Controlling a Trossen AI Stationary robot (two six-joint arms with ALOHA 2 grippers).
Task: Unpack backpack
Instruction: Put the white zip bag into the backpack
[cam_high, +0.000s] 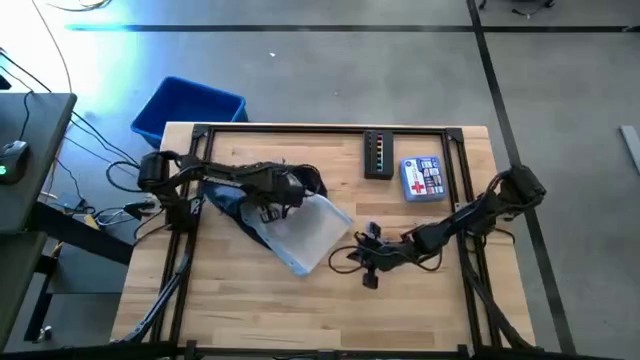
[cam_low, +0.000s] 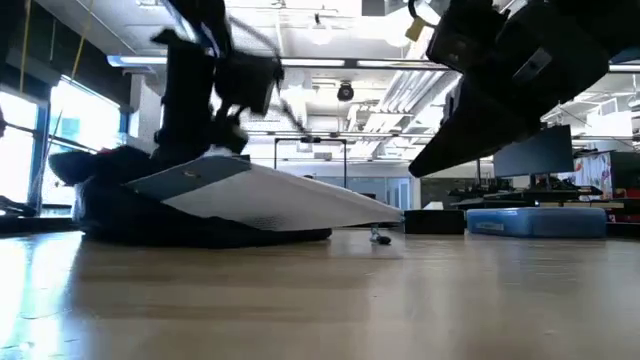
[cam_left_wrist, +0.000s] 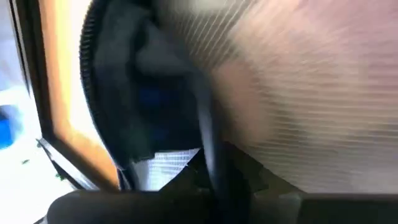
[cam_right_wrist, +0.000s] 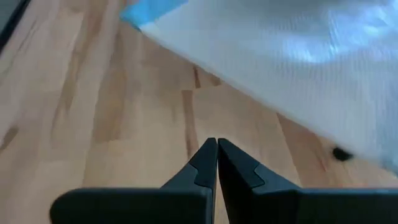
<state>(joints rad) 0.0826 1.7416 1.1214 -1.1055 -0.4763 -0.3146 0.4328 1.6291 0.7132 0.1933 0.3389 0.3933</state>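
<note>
1. Backpack (cam_high: 225, 200) lies flat at the left-middle of the counter (cam_high: 300, 310), soft and slumped. A pale ribbed pouch (cam_high: 305, 235) sticks out of its mouth toward the right, far end lifted off the wood in the low view.
2. Left hand (cam_high: 285, 190) sits over the backpack opening at the pouch's near end. Cannot tell whether it grips; wrist view shows only dark fabric and ribbed plastic up close.
3. Right hand (cam_right_wrist: 216, 163) hangs low over bare counter just beside the pouch's free corner, fingers pressed together, holding nothing.
4. Handling, judged: backpack light, limp, likely to drag along. Pouch thin, slick, floppy. Best hold is the pouch edge, with the fabric rim pinned.
5. First-aid box (cam_high: 421, 178) and dark case (cam_high: 378, 155) rest at the far edge.
</note>
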